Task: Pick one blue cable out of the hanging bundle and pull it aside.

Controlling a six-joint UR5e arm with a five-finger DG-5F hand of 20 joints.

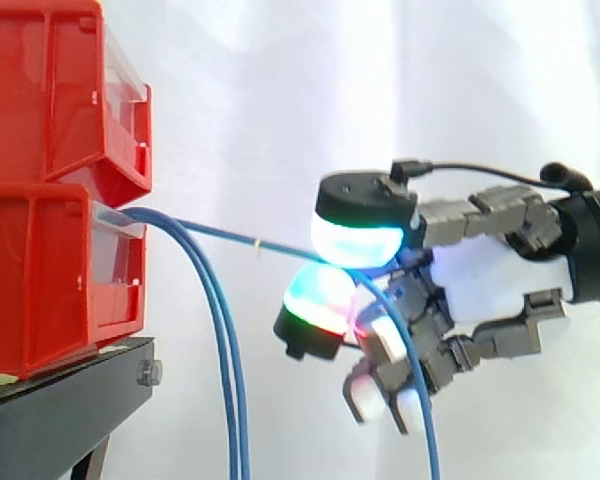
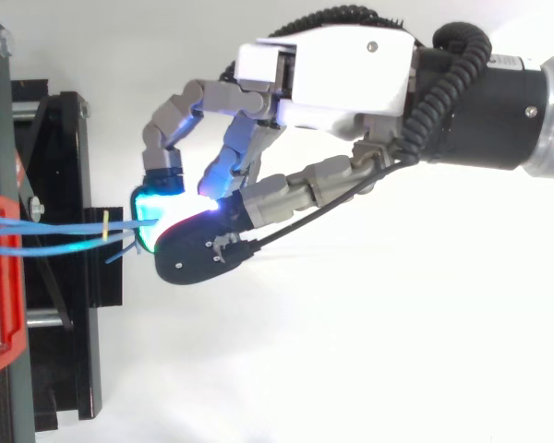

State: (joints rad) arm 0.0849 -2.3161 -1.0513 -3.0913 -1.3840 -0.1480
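Item 1, far left: two red bins (image 1: 50, 190) are sitting stacked on a black stand (image 1: 60, 410), the upper one jutting out over the lower.

Item 2: a bundle of blue cables (image 1: 228, 380) is coming out of the lower bin's front and hanging down just beside the stand.

Item 3, centre: one blue cable (image 1: 220, 236) is running apart from the bundle, stretching rightward and slightly downward from the bin front to the hand and carrying a small pale tie (image 1: 259, 246) partway along. Past the hand it is drooping toward the lower edge. From above, this cable (image 2: 65, 222) is lying nearly straight between bin and fingertips.

Item 4, right: the hand (image 1: 490, 275) is reaching in from the right and pinching that cable between two glowing pads (image 1: 355, 240), cyan-white above and green-red below, with its other fingers curling underneath.

Backdrop: a white curtain (image 1: 280, 90) is hanging behind everything
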